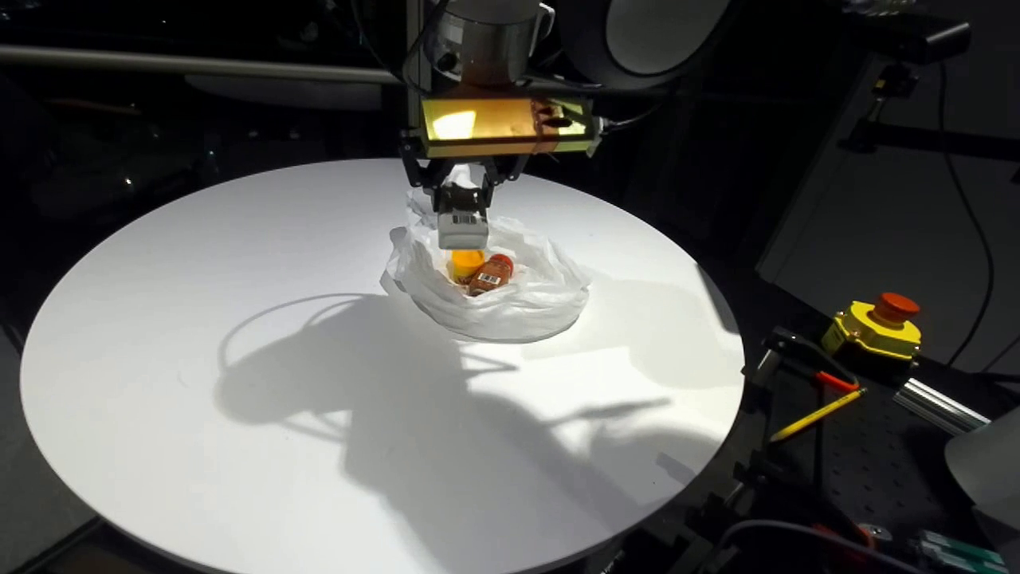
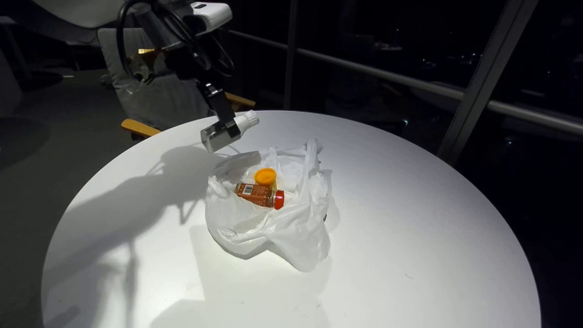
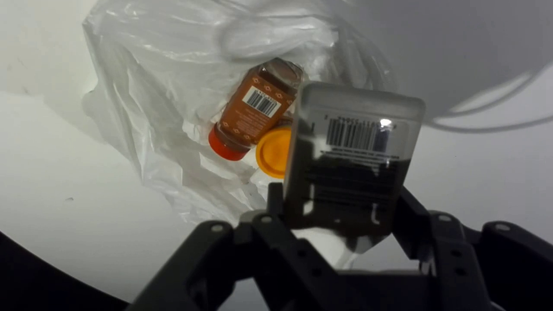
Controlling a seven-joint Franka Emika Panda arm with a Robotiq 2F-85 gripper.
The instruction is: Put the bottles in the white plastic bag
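1. In an exterior view, and only there, a yellow button box (image 1: 872, 335) and a pencil (image 1: 817, 414) lie right of the tabletop (image 1: 183, 383).
2. In an exterior view, the fingers (image 2: 233, 129) clamp a tilted white-capped bottle (image 2: 216, 138), cap to the right, raised near the white plastic bag (image 2: 296, 239).
3. In the wrist view, the white-capped bottle shows a barcode and a darker part; inside the bag, a brown-labelled, red-capped bottle (image 3: 252, 110) lies beside an orange-lidded jar (image 3: 273, 153).
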